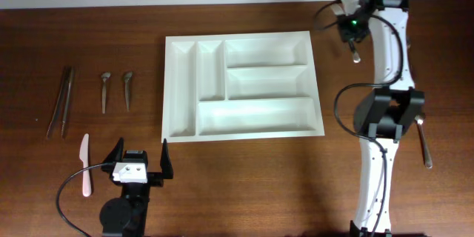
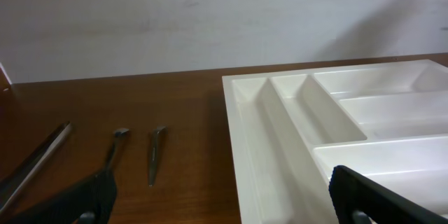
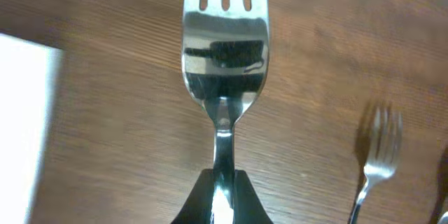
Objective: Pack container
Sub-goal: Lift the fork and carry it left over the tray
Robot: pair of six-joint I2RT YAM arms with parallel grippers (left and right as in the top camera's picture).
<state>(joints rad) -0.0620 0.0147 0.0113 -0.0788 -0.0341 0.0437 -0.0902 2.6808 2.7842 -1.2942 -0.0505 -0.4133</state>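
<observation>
Right claw [image 3: 222, 197] pinching fork [image 3: 225, 56] handle, tines outward | left claw [image 1: 141, 149] wide, empty | container [image 1: 169, 89] long axis left-right

container [image 1: 169, 89] mid-table, utensils [image 1: 104, 92] left, fork [image 3: 225, 56] right

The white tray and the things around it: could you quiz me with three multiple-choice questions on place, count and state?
1. Where are the two small spoons, relative to the tray? A to its left; B to its right; C inside it.
2. The tray's compartments number: A three; B five; C seven.
3. The right gripper is: A open; B shut on a spoon; C shut on a fork.
1 A, both sit off its left edge. 2 B, two narrow, three long. 3 C, tines show above its closed grip.
</observation>
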